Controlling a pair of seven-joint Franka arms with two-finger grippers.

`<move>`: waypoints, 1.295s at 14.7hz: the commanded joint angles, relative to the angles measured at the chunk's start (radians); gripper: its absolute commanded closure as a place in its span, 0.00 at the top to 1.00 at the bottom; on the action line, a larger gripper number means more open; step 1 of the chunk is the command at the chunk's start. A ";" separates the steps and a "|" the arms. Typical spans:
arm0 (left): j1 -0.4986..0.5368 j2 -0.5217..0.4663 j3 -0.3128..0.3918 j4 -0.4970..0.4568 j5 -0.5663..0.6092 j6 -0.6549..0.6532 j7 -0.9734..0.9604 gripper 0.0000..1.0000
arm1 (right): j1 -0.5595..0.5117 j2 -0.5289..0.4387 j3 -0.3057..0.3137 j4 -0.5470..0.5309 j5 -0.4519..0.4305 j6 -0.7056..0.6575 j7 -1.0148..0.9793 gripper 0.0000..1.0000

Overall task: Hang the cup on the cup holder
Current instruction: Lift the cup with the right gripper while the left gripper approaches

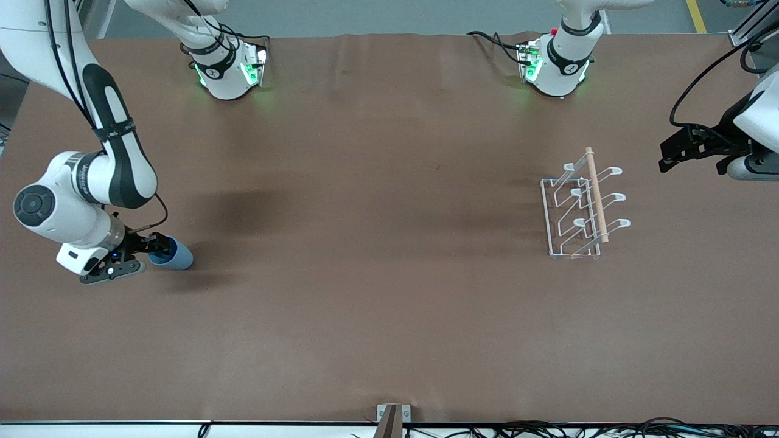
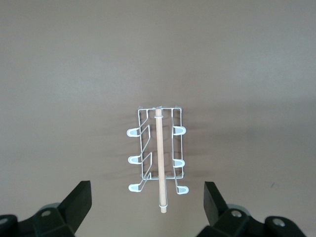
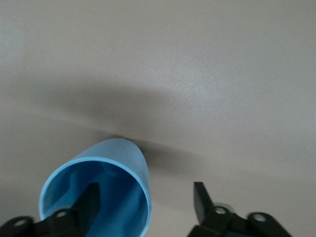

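Observation:
The light blue cup stands upright on the brown table near the right arm's end, its mouth toward my right gripper. In the right wrist view the cup shows its darker blue inside. My right gripper is open, with one finger inside the mouth and the other outside, so the jaws straddle the cup's wall. The white wire cup holder with its wooden rod stands toward the left arm's end. My left gripper is open and empty, up in the air beside the cup holder, which shows between its fingers.
The brown table cover stretches wide between the cup and the holder. The two arm bases stand along the table edge farthest from the front camera. A small bracket and cables sit at the nearest edge.

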 commanded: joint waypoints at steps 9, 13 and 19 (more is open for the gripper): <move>-0.007 0.006 0.000 0.006 0.009 -0.006 -0.009 1.00 | 0.002 0.028 0.007 0.028 0.017 -0.009 -0.001 0.00; -0.007 0.011 -0.001 0.007 0.009 -0.006 -0.009 1.00 | 0.015 -0.018 0.009 0.170 0.035 -0.345 0.002 0.00; -0.009 0.013 -0.003 0.010 0.011 -0.004 0.009 1.00 | 0.070 -0.030 0.024 0.367 0.372 -0.736 0.066 0.00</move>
